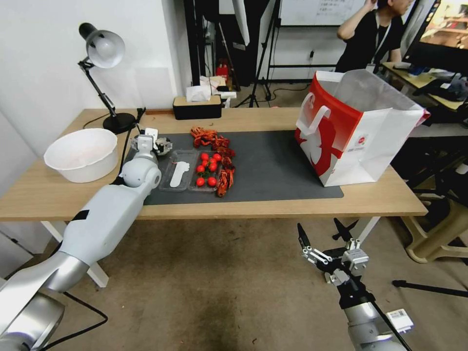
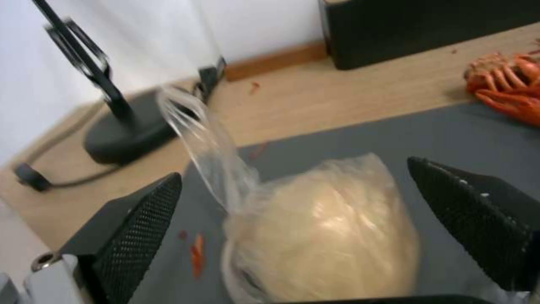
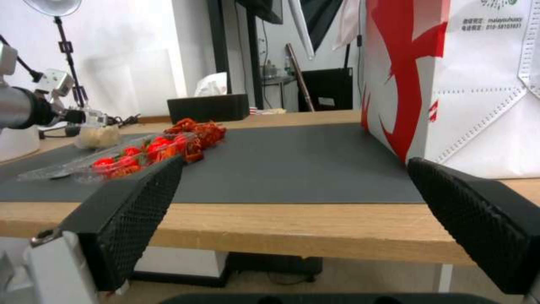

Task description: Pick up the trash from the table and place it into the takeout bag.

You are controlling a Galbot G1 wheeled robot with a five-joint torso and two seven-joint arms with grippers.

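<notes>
Bag with lump (image 2: 323, 228): a clear bag holding a pale lump, lying on the far-left corner of the dark mat (image 1: 273, 165), its twisted neck pointing toward the lamp base (image 1: 118, 122).
Left gripper (image 2: 292, 223): over that bag, fingers spread apart on either side, not clamped.
Takeout bag (image 1: 353, 131): upright and open at the table's (image 1: 58, 195) right end.
Right gripper (image 1: 324, 241): fingers apart, low before the table edge.
Nearby: tomatoes (image 1: 207, 168) in a clear tray, crayfish shells (image 1: 214, 139), white bowl (image 1: 83, 153).
</notes>
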